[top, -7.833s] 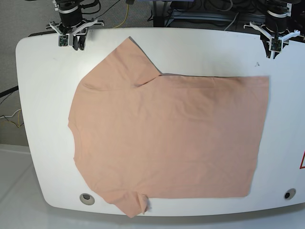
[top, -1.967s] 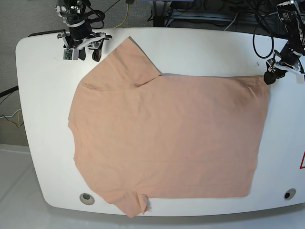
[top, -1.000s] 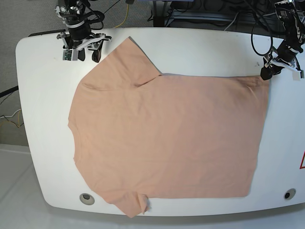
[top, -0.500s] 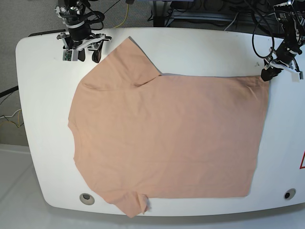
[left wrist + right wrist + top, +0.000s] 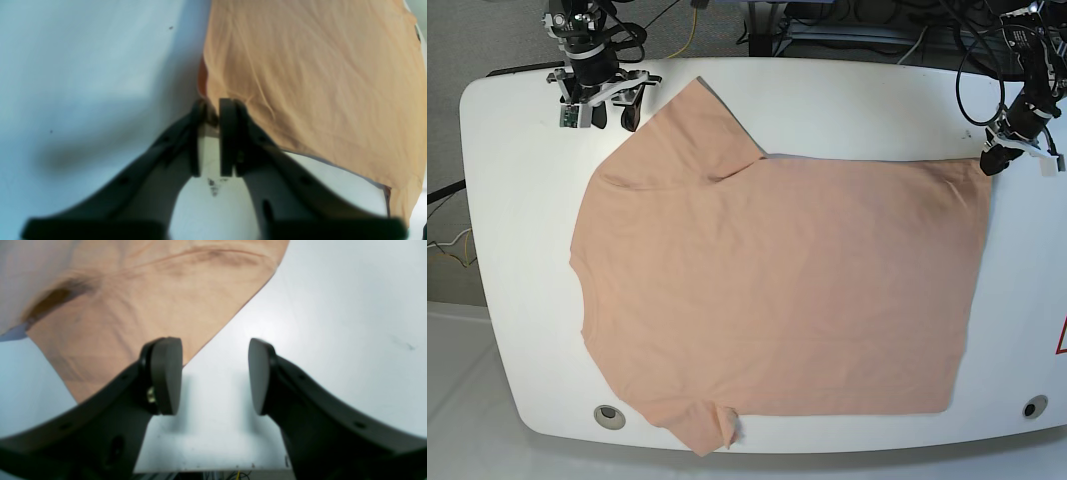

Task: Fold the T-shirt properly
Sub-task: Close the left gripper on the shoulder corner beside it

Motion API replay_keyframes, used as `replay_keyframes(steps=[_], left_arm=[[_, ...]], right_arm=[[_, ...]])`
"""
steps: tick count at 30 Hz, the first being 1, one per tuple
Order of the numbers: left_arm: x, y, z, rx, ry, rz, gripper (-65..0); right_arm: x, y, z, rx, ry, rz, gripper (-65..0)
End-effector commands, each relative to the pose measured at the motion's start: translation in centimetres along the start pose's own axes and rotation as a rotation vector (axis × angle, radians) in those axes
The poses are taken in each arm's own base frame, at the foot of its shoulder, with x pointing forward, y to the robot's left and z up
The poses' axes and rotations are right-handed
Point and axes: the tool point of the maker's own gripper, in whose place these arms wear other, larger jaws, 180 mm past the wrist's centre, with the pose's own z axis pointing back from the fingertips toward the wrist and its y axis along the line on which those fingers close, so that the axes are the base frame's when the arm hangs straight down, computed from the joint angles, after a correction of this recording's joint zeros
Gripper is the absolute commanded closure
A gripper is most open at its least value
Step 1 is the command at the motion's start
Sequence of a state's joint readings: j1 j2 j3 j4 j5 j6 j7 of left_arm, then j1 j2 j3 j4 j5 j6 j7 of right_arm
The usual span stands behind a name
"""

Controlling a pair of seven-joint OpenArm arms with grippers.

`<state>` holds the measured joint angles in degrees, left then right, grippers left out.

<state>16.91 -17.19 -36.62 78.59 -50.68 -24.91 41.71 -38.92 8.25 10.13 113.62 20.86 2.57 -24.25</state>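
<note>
The peach T-shirt [image 5: 777,290] lies flat on the white table [image 5: 517,250], neck end to the left and hem to the right. My left gripper [image 5: 994,160] is at the hem's far right corner. In the left wrist view its jaws [image 5: 209,108] are nearly together, with a slim gap left. The edge of the T-shirt [image 5: 317,66] sits right at the tips. My right gripper [image 5: 612,108] hovers open by the far sleeve. One finger [image 5: 165,373] overlaps the sleeve edge of the T-shirt [image 5: 150,290], and the other is over bare table.
Round holes mark the table's front corners [image 5: 608,416] [image 5: 1034,407]. A red triangle sticker [image 5: 1061,340] is at the right edge. Cables and stands crowd the space behind the far edge. A small dark mark [image 5: 965,132] lies near the left gripper.
The left gripper's jaws have kept almost the same gap at the hem corner and it has shifted slightly right. The right gripper has moved lower and opened wider, and the shirt has not moved.
</note>
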Motion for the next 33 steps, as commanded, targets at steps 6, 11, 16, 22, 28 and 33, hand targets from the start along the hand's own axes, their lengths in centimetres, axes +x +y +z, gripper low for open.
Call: replay_keyframes(steps=[6, 11, 16, 22, 28, 33], left_arm=[[2.19, -0.72, -0.04, -0.021, -0.08, -0.02, -29.1], [1.97, -0.84, -0.24, -0.024, -0.081, -0.018, -30.6], [1.84, -0.67, -0.22, -0.022, -0.07, -0.013, -24.5], [1.83, -0.75, -0.18, -0.026, -0.067, -0.014, -13.7], [1.76, -0.73, -0.15, -0.024, -0.064, -0.027, -14.7], [1.74, -0.59, -0.11, -0.022, -0.061, -0.026, -16.2]], right_arm=[[1.15, 0.24, 0.22, 0.01, -0.042, 0.012, -31.1], [1.16, 0.22, 0.23, 0.009, -0.043, 0.01, -31.1], [1.27, 0.05, 0.28, 0.005, -0.048, 0.01, -31.2], [1.33, 0.04, 0.26, 0.004, -0.05, 0.009, -31.3], [1.16, 0.14, 0.3, 0.013, -0.044, 0.007, -31.2], [1.06, 0.05, 0.29, 0.015, -0.041, 0.005, -31.2]])
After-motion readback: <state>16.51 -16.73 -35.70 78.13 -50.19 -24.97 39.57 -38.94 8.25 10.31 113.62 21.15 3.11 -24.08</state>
